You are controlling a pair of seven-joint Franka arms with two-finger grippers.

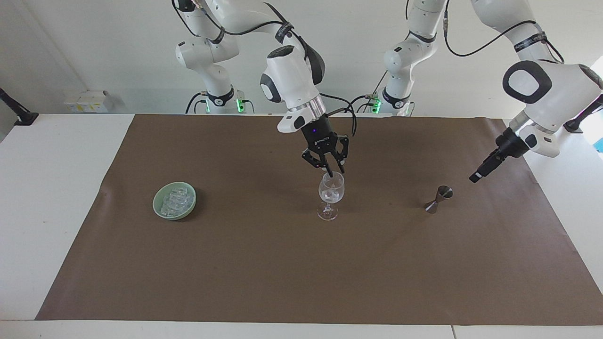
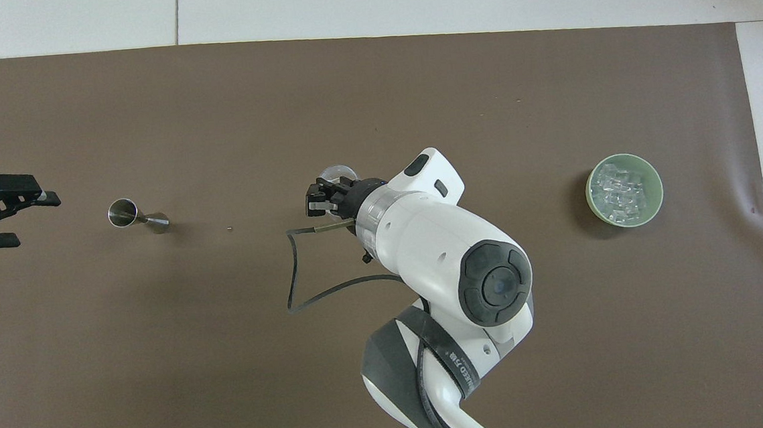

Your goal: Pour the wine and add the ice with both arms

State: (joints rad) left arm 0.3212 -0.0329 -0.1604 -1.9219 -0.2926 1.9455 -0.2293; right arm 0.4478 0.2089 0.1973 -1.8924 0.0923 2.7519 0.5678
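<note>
A clear wine glass (image 1: pixel 331 195) (image 2: pixel 337 174) stands mid-mat. My right gripper (image 1: pixel 334 172) (image 2: pixel 322 200) hangs just above its rim, fingers slightly parted and holding nothing. One chunk of ice (image 1: pixel 333 192) lies inside the glass. More ice (image 1: pixel 176 199) (image 2: pixel 618 192) is heaped in a pale green bowl (image 1: pixel 157 207) (image 2: pixel 590 179) toward the right arm's end. My left gripper (image 1: pixel 476 177) (image 2: pixel 36 216) is open in the air, over the mat's edge at the left arm's end, apart from a steel jigger (image 1: pixel 438 197) (image 2: pixel 133 216). Wine is out of view.
A brown mat (image 1: pixel 301 273) (image 2: pixel 373 94) covers most of the white table. The right arm's big elbow (image 2: pixel 465 262) hides part of the mat in the overhead view. A cable (image 2: pixel 295 274) loops below its wrist.
</note>
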